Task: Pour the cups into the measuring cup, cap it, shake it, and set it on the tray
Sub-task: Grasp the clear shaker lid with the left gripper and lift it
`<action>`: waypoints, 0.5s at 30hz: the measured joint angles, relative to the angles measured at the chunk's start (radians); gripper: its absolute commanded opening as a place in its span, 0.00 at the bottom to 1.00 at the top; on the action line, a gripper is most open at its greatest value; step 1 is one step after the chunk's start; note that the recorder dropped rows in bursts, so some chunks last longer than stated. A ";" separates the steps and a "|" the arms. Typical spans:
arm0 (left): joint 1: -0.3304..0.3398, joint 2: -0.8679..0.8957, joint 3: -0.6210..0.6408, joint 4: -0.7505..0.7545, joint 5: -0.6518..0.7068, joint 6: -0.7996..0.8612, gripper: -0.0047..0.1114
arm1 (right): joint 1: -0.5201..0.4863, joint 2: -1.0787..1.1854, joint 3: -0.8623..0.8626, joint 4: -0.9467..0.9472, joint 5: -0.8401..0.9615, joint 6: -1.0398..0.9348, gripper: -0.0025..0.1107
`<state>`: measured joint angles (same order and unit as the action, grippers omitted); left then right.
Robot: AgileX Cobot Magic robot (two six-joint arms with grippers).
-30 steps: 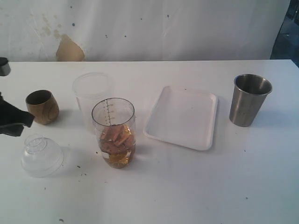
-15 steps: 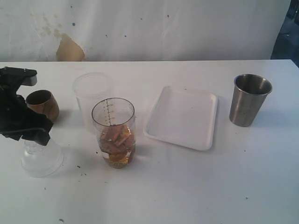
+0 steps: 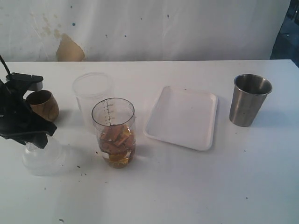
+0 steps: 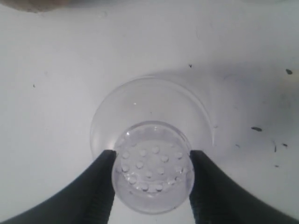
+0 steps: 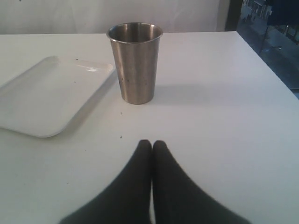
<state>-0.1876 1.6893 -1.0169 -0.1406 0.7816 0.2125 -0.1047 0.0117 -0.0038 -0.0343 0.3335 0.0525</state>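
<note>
Matte black arm (image 3: 18, 119) with what looks like a grey cap, and smooth, tapered black fingers (image 5: 135, 186).

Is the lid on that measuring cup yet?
Off. The measuring cup stands open-mouthed; the clear domed lid sits apart on the table, held by the left gripper.

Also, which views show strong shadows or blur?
Exterior view: even light, only faint shadows by the measuring cup. Left wrist view: clear lid sharp, dark left fingers soft-edged. Right wrist view: steel tumbler sharp with a soft shadow; shut right fingers blurred.
</note>
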 measured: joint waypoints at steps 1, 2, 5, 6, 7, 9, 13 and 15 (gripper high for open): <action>0.000 0.000 -0.002 0.005 0.015 0.004 0.04 | 0.000 0.000 0.000 0.000 0.000 0.000 0.02; 0.000 0.000 -0.005 0.010 0.036 0.007 0.04 | 0.000 0.000 0.000 0.000 0.000 0.000 0.02; 0.000 0.000 -0.040 0.031 0.113 0.001 0.04 | 0.000 0.000 0.000 0.000 0.000 0.000 0.02; 0.000 -0.002 -0.054 0.034 0.138 -0.002 0.04 | 0.000 0.000 0.000 0.000 0.000 0.000 0.02; 0.000 -0.004 -0.073 0.039 0.168 -0.004 0.04 | 0.000 0.000 0.000 0.000 0.000 0.000 0.02; 0.000 -0.015 -0.113 0.041 0.232 -0.013 0.04 | 0.000 0.000 0.000 0.000 0.000 0.000 0.02; -0.001 -0.063 -0.213 0.043 0.342 -0.035 0.04 | 0.000 0.000 0.000 0.000 0.000 0.000 0.02; -0.003 -0.089 -0.270 0.045 0.391 -0.041 0.04 | 0.000 0.000 0.000 0.000 0.000 0.000 0.02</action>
<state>-0.1901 1.6001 -1.2871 -0.0955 1.1729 0.1713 -0.1047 0.0117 -0.0038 -0.0343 0.3335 0.0525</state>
